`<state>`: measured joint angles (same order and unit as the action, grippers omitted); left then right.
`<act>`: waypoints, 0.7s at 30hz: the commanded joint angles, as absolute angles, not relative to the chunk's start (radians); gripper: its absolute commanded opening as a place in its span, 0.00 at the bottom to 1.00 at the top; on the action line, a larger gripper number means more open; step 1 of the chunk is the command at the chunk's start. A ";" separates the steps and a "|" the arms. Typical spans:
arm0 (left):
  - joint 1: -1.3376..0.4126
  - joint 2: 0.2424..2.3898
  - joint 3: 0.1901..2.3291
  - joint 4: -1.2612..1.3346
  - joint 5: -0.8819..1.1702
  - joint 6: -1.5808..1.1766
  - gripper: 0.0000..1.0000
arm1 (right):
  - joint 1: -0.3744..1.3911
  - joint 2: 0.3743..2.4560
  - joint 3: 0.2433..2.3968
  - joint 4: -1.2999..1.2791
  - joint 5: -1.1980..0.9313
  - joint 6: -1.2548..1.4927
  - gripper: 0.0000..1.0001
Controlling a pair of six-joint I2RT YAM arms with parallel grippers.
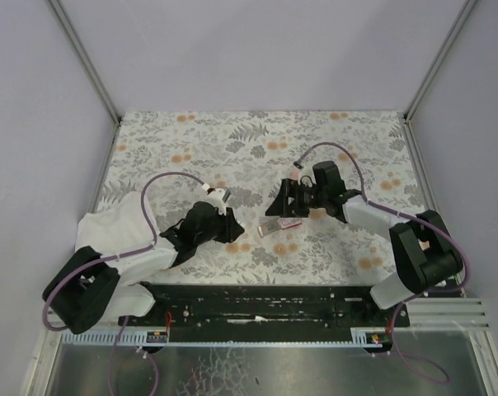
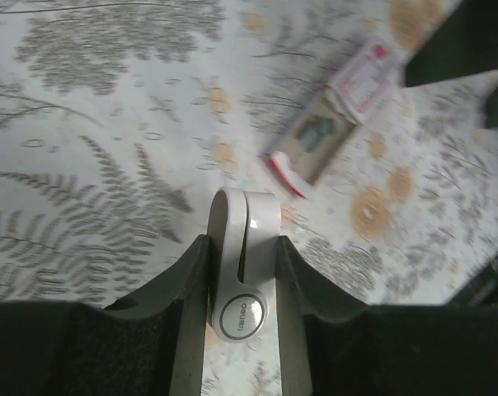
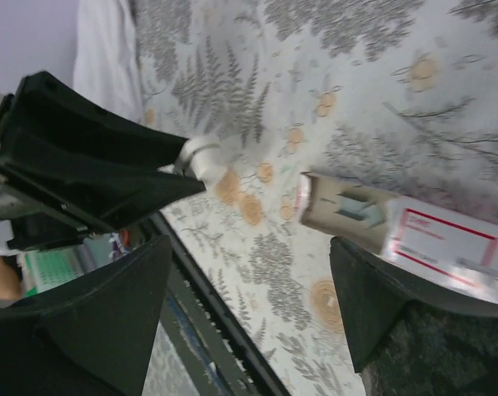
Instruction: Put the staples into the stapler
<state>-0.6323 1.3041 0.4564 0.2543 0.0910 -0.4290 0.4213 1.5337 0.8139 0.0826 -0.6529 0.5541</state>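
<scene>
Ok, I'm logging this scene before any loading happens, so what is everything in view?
stapler: one, white and grey, clamped between the left gripper's fingers
staple box: one, white with a red-edged label, tan tray slid partly out, lying mid-table between the two grippers; the staples inside are too blurred to count
table: one, pale cover with grey ferns and orange flowers, under everything
walls: pale lilac, at the left, back and right
cables: two, purple, one looping over each arm
left gripper: one, black, shut on the stapler, left of the box
right gripper: one, black, open, close beside the box
</scene>
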 commanded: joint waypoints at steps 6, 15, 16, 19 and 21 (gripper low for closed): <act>-0.841 1.100 0.369 0.462 -0.020 -0.432 0.00 | 0.522 1.569 0.777 0.357 -0.810 0.788 0.71; -0.888 1.065 0.378 0.445 -0.069 -0.404 0.00 | 0.550 1.557 0.750 0.353 -0.828 0.799 0.52; -0.891 1.068 0.383 0.436 -0.072 -0.397 0.00 | 0.553 1.558 0.751 0.352 -0.829 0.799 0.52; -0.904 1.069 0.393 0.427 -0.083 -0.381 0.00 | 0.559 1.560 0.754 0.353 -0.831 0.799 0.50; -0.909 1.071 0.399 0.424 -0.087 -0.376 0.00 | 0.565 1.563 0.759 0.354 -0.836 0.799 0.49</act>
